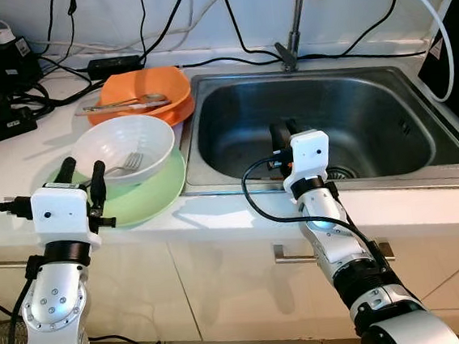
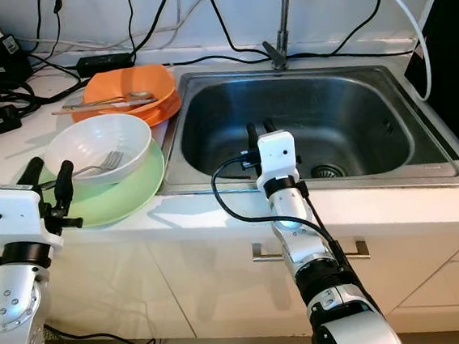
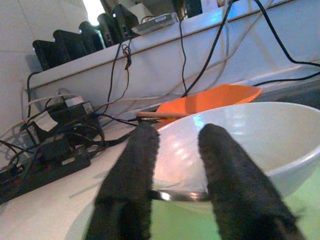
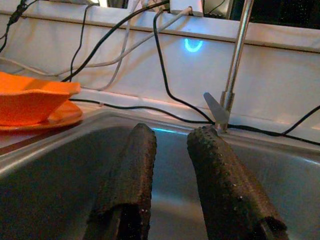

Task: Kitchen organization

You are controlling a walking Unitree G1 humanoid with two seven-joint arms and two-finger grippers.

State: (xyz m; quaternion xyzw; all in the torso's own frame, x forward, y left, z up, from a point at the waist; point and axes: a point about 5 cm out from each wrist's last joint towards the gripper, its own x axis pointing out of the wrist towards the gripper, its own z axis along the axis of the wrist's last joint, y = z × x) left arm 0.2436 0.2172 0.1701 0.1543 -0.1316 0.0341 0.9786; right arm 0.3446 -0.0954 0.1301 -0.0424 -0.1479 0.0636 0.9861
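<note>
At the surface's front edge the left gripper (image 1: 82, 171) hovers, fingers apart and empty, by the white bowl (image 1: 125, 147) holding a fork (image 1: 125, 164). The right gripper (image 1: 281, 133) hangs narrowly parted over the sink (image 1: 367, 77). Likely next: close on the bowl's rim.

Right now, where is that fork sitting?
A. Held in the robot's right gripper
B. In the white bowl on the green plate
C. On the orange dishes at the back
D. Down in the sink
B: the fork rests inside the white bowl, which stands on the green plate, just ahead of the open left gripper.
</note>
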